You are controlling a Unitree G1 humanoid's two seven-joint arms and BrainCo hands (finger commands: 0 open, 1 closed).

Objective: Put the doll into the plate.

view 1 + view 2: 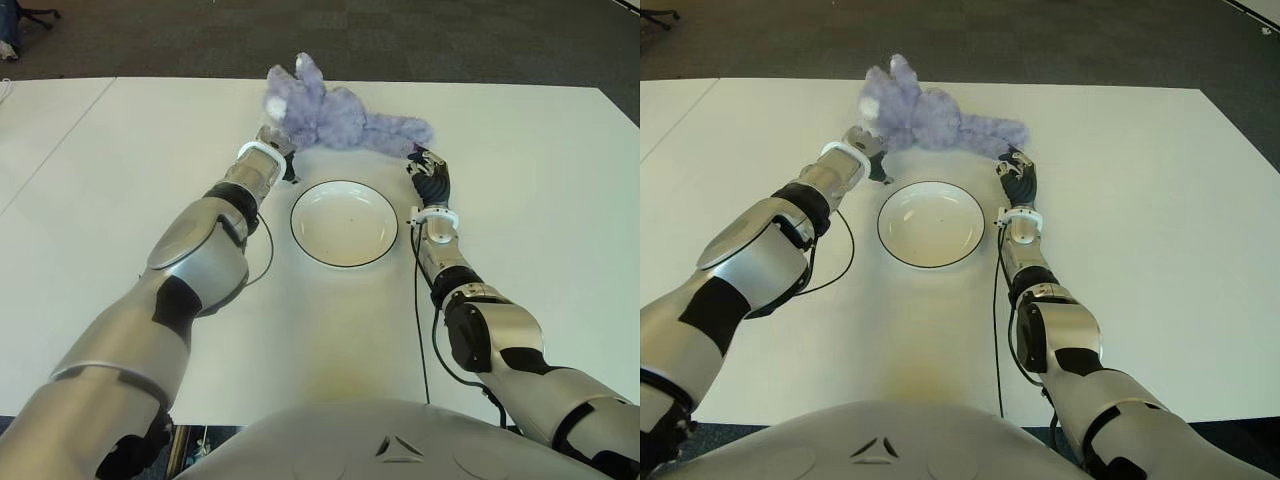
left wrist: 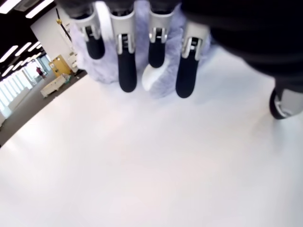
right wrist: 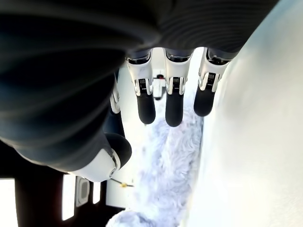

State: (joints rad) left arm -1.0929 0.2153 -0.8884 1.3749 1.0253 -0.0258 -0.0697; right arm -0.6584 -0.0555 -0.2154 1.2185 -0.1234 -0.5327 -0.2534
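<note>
While the plate (image 1: 344,222) stands empty on the white table (image 1: 530,170), we find the task at its approach stage: the doll (image 1: 335,113), a lilac plush animal, lies on the table just beyond the plate's far rim, stretched sideways with its head toward the robot's left. Neither hand has yet closed on it.

The left hand (image 1: 278,143) sits at the head end of the doll. In its wrist view the fingers (image 2: 127,71) hang straight and parted, their tips against or just short of the plush; we cannot tell whether they touch. Nothing is held.

The right hand (image 1: 429,172) sits at the doll's tail end. Its wrist view shows the fingers (image 3: 173,101) extended over the fur and the thumb set well apart below, so the hand is open and empty, with the plush lying between fingers and thumb.

We judge that the next move is for the left hand to draw back from the doll, toward the plate, while the right stays still; the hands have yet to grip the doll, lift it clear of the table, and carry it back over the far rim into the plate. A one-sided grip may let the limp body sag and drag.
</note>
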